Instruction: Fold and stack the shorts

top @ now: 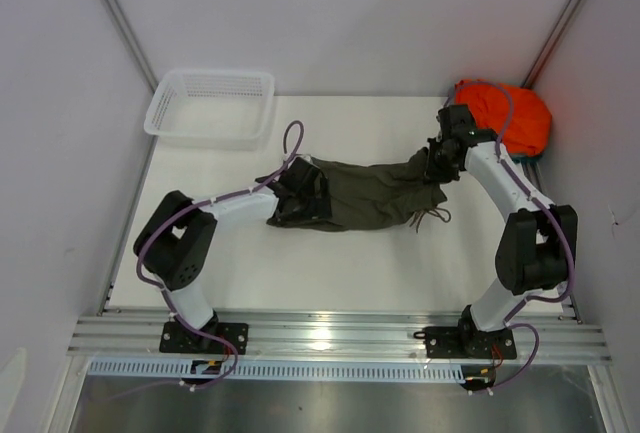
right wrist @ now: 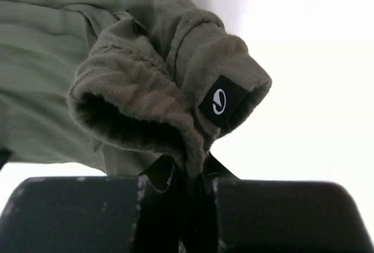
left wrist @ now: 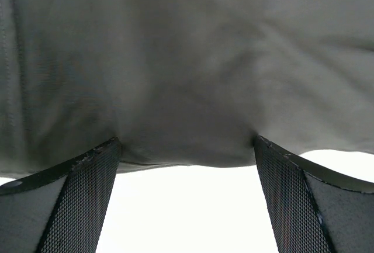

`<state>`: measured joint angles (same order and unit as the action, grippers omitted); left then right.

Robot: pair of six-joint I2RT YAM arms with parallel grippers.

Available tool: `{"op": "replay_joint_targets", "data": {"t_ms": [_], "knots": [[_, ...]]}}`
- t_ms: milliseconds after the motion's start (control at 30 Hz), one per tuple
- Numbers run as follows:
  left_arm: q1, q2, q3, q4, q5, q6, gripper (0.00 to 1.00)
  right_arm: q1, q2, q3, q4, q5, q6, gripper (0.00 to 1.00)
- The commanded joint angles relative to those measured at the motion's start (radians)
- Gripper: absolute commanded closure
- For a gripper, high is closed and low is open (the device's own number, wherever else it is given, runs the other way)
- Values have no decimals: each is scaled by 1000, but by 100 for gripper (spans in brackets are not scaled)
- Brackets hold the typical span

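While right claw (right wrist: 187, 186) pinches their waistband (right wrist: 146, 98), olive shorts (top: 365, 193) lie rumpled, left claw (left wrist: 187, 142) spread.

The left arm (top: 235, 205) and right arm (top: 505, 181) are showing white link shells between bulky black joint housings, each standing on a black base plate (top: 205, 338). Purple cables (top: 291, 133) are looping along both. On the left gripper (left wrist: 186, 142), the fingers (left wrist: 82, 206) are showing black, mesh-textured inner faces.
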<state>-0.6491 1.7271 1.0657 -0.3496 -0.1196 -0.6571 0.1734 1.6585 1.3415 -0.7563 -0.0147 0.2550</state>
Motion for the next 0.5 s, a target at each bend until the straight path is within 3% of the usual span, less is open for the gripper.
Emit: {"op": "replay_joint_targets", "data": {"t_ms": [0, 167, 467], "knots": [[-4, 9, -4, 155, 2, -62, 3, 20, -26, 114, -118, 27, -57, 100], [-33, 92, 59, 107, -31, -67, 3, 63, 1, 229, -188, 62, -54, 97], [-104, 57, 19, 123, -25, -145, 3, 172, 127, 390, -274, 151, -20, 97]]}}
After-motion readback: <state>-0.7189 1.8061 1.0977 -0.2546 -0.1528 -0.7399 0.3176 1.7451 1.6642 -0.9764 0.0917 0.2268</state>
